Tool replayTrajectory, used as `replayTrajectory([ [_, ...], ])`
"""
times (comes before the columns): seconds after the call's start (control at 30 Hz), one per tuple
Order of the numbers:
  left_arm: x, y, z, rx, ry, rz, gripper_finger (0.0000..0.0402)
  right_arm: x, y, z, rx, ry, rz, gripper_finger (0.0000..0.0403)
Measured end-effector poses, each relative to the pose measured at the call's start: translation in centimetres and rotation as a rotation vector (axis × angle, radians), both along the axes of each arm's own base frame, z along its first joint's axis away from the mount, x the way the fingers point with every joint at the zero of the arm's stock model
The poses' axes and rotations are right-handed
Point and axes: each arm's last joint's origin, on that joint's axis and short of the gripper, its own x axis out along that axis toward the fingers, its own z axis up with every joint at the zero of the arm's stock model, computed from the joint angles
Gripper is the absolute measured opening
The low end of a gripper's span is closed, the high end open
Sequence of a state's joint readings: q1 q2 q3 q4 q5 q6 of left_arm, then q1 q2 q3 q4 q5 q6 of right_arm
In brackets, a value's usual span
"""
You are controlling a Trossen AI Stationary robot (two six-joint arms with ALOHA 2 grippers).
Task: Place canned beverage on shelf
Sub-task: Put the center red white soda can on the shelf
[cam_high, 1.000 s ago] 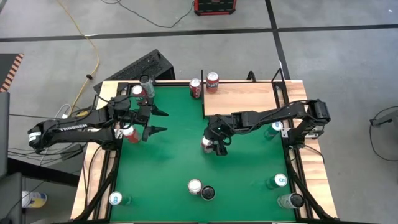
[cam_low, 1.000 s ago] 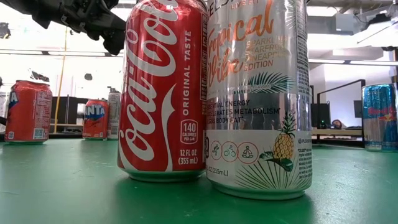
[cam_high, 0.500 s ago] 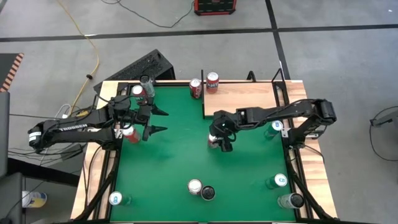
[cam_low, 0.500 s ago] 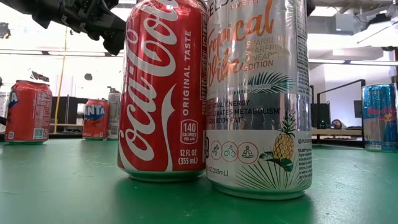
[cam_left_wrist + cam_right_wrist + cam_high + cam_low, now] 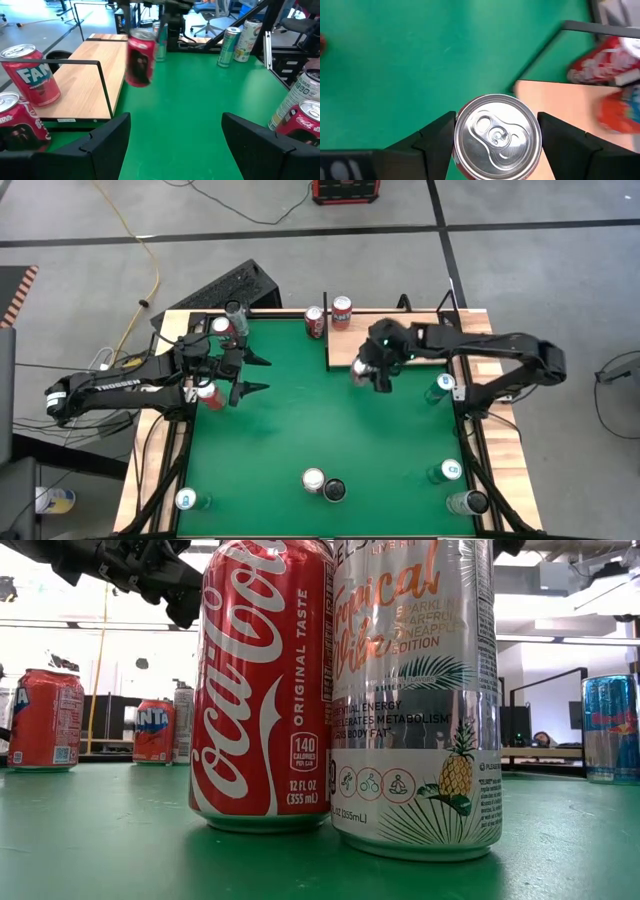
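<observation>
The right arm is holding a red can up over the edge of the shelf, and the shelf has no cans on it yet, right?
Not quite: the shelf already has one red can at its corner, as the high view shows. The rest is right: the right gripper holds a red can over the shelf's edge.

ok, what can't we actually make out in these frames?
- Label on the dark red can held by the right gripper: blurred in the left wrist view, top-only in the right wrist view.
- That can in the low view: hidden behind the red cola can and silver pineapple-print can.
- Pale wooden shelf board: partly covered by the right arm from above.
</observation>
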State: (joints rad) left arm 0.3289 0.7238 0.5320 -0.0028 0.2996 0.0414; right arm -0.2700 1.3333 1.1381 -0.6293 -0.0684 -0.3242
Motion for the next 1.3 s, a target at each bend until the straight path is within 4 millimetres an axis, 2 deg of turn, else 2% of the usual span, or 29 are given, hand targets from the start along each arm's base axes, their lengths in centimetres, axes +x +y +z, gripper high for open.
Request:
replayTrajectory([
  [0.13,0.0,0.0,0.0,0.000,-0.002,0.001,0.0297,-1.2,-2.9,0.5,0.003,-0.030,-0.036,0.0286],
  [0.3,0.0,0.0,0.0,-0.011,-0.003,0.003,0.0297,-2.1,-6.5,-0.3,0.051,-0.039,-0.077,0.0286],
  [0.53,0.0,0.0,0.0,-0.022,-0.003,0.005,0.0297,-2.5,-9.7,-1.9,0.069,-0.001,-0.141,0.0286],
  [0.67,0.0,0.0,0.0,-0.022,-0.002,0.009,0.0297,-2.8,-10.3,-2.1,0.076,-0.003,-0.154,0.0286],
  [0.93,0.0,0.0,0.0,-0.014,-0.001,0.015,0.0297,-2.7,-10.2,-2.1,0.092,-0.004,-0.153,0.0289],
  [1.3,0.0,0.0,0.0,-0.025,-0.001,0.016,0.0297,-2.8,-10.4,-2.0,0.049,0.001,-0.192,0.0338],
])
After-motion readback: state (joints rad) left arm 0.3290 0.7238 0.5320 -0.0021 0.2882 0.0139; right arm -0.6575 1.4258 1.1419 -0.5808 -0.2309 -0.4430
